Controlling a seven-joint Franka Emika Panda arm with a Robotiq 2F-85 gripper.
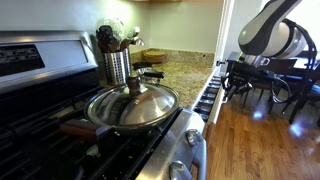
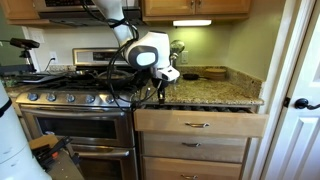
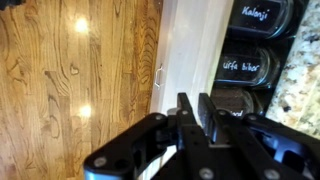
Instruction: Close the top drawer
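The top drawer (image 2: 200, 123) stands pulled out under the granite countertop (image 2: 218, 93). In an exterior view it (image 1: 209, 97) shows rows of dark-lidded spice jars inside. In the wrist view I see its pale front edge (image 3: 176, 45) with a small handle (image 3: 158, 74) and labelled jars (image 3: 240, 65) behind it. My gripper (image 3: 194, 100) is at the drawer's front edge with its fingers closing and the edge between them. It also shows in both exterior views (image 2: 160, 93) (image 1: 237, 87).
A stove (image 2: 70, 100) stands beside the drawer, with a lidded pan (image 1: 133, 105) and a steel utensil holder (image 1: 117, 65). More drawers (image 2: 195, 148) lie below. A door (image 2: 300, 100) is close by. Wood floor (image 3: 70, 70) lies in front, with dark chairs (image 1: 290, 85) beyond.
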